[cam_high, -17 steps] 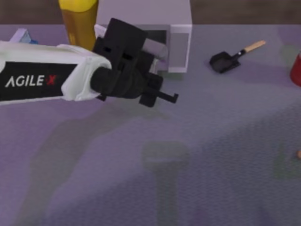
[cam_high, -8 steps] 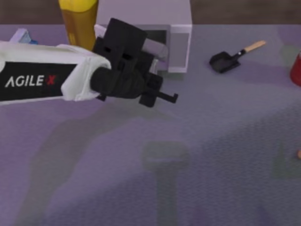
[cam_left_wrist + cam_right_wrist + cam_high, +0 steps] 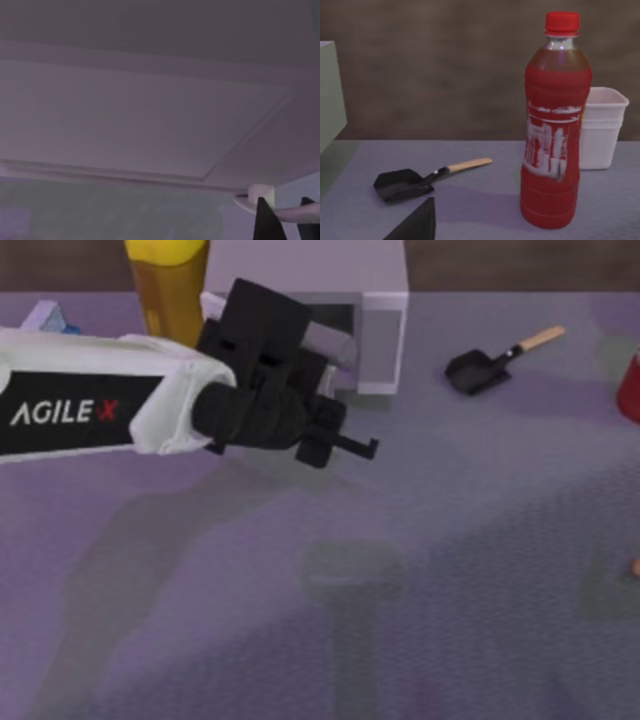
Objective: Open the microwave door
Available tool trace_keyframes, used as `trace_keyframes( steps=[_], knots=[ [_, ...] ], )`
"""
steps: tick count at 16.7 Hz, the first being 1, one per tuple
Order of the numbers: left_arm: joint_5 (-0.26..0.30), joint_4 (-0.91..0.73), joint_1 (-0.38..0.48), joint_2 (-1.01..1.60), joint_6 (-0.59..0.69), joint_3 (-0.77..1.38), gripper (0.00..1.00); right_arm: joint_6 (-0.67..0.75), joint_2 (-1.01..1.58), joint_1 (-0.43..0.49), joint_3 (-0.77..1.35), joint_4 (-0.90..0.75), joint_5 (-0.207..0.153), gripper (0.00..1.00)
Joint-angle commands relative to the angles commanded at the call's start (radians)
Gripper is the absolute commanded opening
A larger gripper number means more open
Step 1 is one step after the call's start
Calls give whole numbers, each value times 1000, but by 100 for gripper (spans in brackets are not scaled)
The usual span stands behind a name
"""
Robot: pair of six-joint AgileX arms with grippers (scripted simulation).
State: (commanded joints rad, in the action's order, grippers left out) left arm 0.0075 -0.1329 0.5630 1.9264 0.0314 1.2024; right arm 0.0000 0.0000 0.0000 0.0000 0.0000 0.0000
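Purple table (image 3: pixel 420 570), dark wall behind. Left gripper (image 3: pixel 345 430) sits just in front of the microwave (image 3: pixel 330 280), fingers closed on what looks like the pale handle at the door edge. Microwave door (image 3: pixel 140 120) fills the left wrist view and looks swung partly out, likely mid-pull on its hinge. Beside the microwave: yellow container (image 3: pixel 168 285), black shovel (image 3: pixel 485 365). Right gripper (image 3: pixel 415 225) sits parked beyond, by the red bottle (image 3: pixel 555 125); can't tell its state.

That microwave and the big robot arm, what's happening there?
The left arm is reaching in front of the microwave at the back of the table. Its left gripper is right by the microwave door, which looks partly swung out. The right arm isn't in the top view; its camera just sees a red bottle and a small black shovel.
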Motion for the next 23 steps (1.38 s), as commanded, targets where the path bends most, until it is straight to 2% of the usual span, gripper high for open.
trace_keyframes(
  steps=[7, 23],
  knots=[
    [42, 7, -18, -22, -48, -29, 0, 0, 0, 0, 0, 0, 0, 100],
    [43, 7, -19, -23, -50, -31, 0, 0, 0, 0, 0, 0, 0, 100]
  ],
)
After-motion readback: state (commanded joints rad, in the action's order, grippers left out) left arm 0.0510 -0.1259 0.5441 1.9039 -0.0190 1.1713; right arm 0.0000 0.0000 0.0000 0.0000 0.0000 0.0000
